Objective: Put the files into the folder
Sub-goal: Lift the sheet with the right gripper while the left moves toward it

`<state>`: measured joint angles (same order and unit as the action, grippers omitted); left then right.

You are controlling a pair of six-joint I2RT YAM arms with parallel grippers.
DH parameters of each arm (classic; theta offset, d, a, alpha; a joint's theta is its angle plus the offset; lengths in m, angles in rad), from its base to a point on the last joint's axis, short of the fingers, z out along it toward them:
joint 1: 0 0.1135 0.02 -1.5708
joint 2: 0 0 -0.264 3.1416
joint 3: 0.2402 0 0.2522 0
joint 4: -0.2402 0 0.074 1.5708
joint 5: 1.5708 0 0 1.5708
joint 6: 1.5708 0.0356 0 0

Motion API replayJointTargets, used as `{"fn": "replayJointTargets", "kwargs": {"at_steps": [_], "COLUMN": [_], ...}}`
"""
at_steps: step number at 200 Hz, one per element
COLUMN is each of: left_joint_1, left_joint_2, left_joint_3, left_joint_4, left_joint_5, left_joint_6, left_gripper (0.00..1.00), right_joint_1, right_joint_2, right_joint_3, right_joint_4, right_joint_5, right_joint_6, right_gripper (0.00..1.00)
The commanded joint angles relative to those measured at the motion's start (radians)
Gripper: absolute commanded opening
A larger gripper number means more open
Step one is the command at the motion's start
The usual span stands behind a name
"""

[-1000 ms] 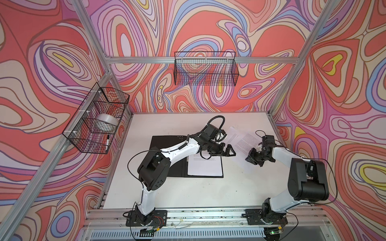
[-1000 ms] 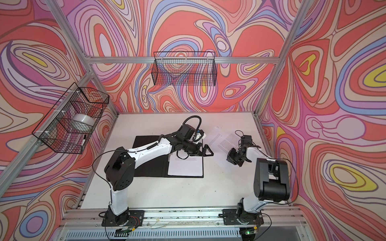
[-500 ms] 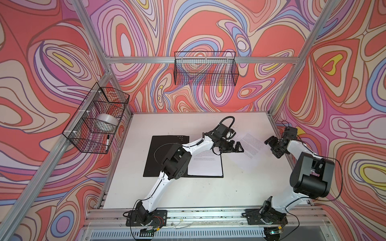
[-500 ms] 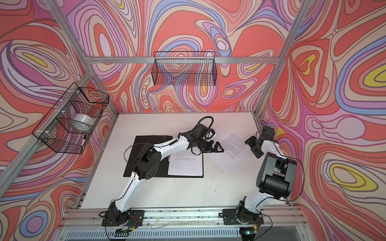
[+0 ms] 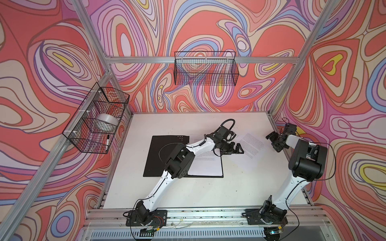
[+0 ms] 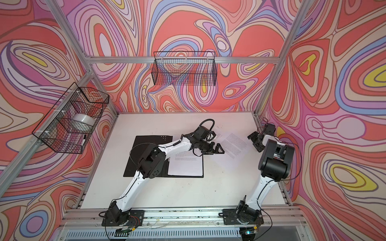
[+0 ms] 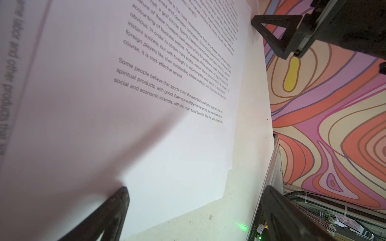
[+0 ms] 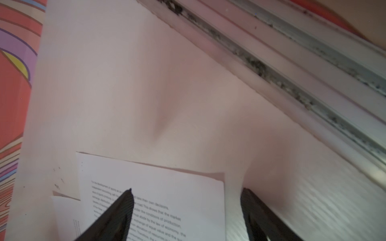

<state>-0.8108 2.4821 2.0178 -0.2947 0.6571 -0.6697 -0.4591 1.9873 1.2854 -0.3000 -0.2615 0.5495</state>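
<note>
Beside the folder (image 5: 163, 154), the released left gripper (image 5: 237, 149) is hovering over the files (image 5: 253, 146). A shallow edge pinch is looking wisest.

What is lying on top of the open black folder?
A white printed sheet lies on the folder's right half. The left arm hides part of it, so more sheets underneath cannot be ruled out.
</note>
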Motion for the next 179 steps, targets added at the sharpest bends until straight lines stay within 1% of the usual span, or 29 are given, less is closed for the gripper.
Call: {"fn": "replayJointTargets", "kwargs": {"at_steps": [1,17,55,118,144,164,179], "left_joint_1": [-0.004,-0.002,-0.003,-0.003,-0.004,-0.003,-0.003], "left_joint_2": [0.026,0.034,0.044,0.074,0.078,0.081,0.083], "left_joint_3": [-0.04,-0.041,-0.028,-0.007,-0.005,-0.001,-0.001], "left_joint_4": [-0.058,-0.059,-0.072,-0.086,-0.087,-0.092,-0.095], "left_joint_5": [-0.02,-0.006,-0.004,0.011,0.014,0.015,0.014], "left_joint_6": [0.005,0.005,0.011,0.012,0.013,0.014,0.015], "left_gripper": [1.0,1.0,1.0,1.0,1.0,1.0,1.0], "right_joint_1": [-0.004,-0.006,-0.005,-0.004,-0.003,-0.001,0.008], "right_joint_2": [0.06,0.072,0.047,-0.062,-0.115,-0.128,-0.154], "right_joint_3": [-0.002,-0.002,-0.075,-0.193,-0.23,-0.239,-0.233], "right_joint_4": [-0.03,-0.047,-0.02,0.047,0.064,0.058,0.011], "right_joint_5": [-0.078,-0.115,-0.222,-0.385,-0.405,-0.43,-0.372], "right_joint_6": [-0.013,-0.003,0.026,0.043,0.036,0.034,-0.005], "right_gripper": [0.84,0.84,0.84,0.83,0.82,0.8,0.79]}}
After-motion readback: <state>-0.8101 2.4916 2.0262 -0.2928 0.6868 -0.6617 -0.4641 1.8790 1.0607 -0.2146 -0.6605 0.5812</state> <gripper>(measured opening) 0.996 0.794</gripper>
